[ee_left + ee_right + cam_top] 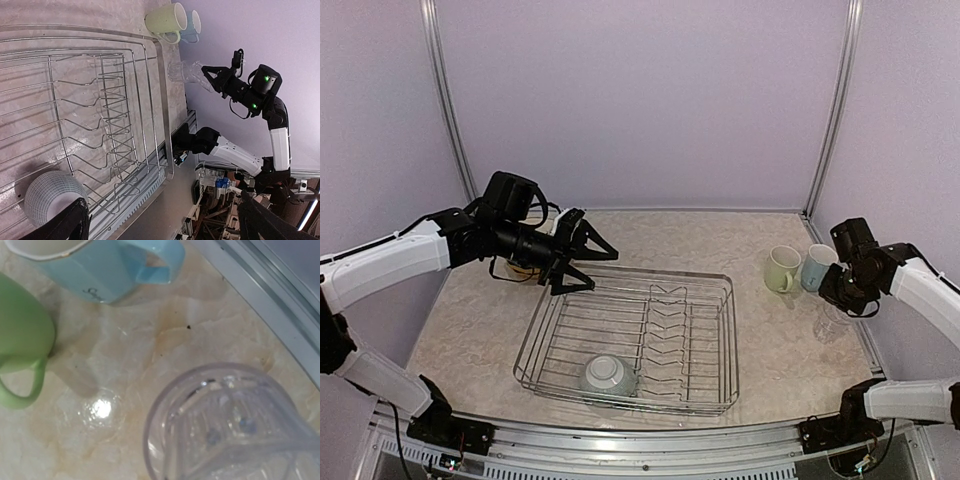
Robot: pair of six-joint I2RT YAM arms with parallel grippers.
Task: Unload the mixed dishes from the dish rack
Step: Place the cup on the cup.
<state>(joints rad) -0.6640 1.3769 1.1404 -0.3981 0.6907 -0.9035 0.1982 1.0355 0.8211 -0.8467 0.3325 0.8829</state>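
The dish rack (560, 330), a silver wire basket, stands mid-table and holds a pale grey-green bowl (608, 376) upside down at its near edge. My left gripper (586, 250) hovers open over the rack's far left corner, with nothing between its fingers (70, 225). At the right, my right gripper (842, 297) is shut on the rim of a clear glass (832, 320), upright and low over the table. I cannot tell whether the glass (225, 425) touches the surface. A pale green mug (782, 268) and a light blue mug (815, 266) stand just beyond it.
Something yellowish (513, 270) lies on the table under my left arm, mostly hidden. In the left wrist view the bowl (52, 195) sits near the rack's (100, 100) rows of wire prongs. A metal rail (620, 430) runs along the table's near edge, and walls close the back and sides.
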